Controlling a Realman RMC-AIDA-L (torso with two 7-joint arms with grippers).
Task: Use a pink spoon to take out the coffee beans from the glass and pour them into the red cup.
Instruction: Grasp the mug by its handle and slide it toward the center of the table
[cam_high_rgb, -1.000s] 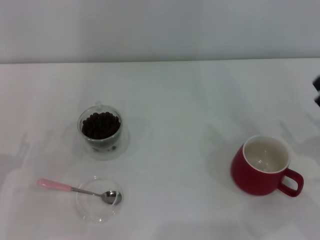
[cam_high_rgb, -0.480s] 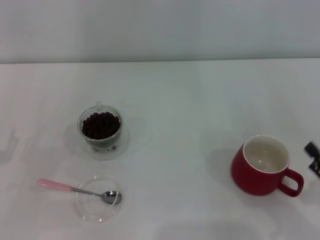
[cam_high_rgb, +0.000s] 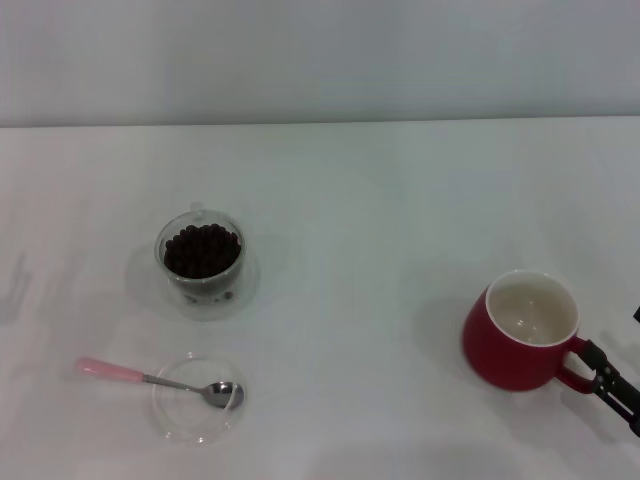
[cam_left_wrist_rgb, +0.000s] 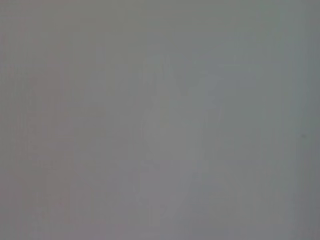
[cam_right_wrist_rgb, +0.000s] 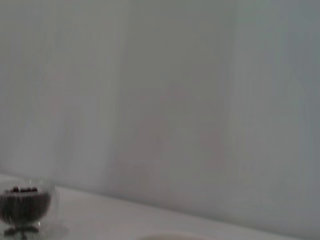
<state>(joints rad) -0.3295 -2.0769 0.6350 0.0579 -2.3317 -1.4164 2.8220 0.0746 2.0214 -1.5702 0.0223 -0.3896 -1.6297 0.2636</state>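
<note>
Your right gripper (cam_high_rgb: 612, 385) sits just beside the red cup (cam_high_rgb: 520, 335) handle, likely to steady it; its jaws are open. Well away leftward, the pink spoon (cam_high_rgb: 150, 378) rests across a glass dish (cam_high_rgb: 190, 420), the coffee beans (cam_high_rgb: 201, 250) in the glass (cam_high_rgb: 172, 275) beyond. Left gripper unseen.

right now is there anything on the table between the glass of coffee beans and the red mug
Nothing visible stands between them. The small clear glass of dark coffee beans and the glossy red ceramic mug are separated by bare white table. The pink-handled spoon lies nearer the robot, off that line, its bowl over a shallow clear dish.
</note>
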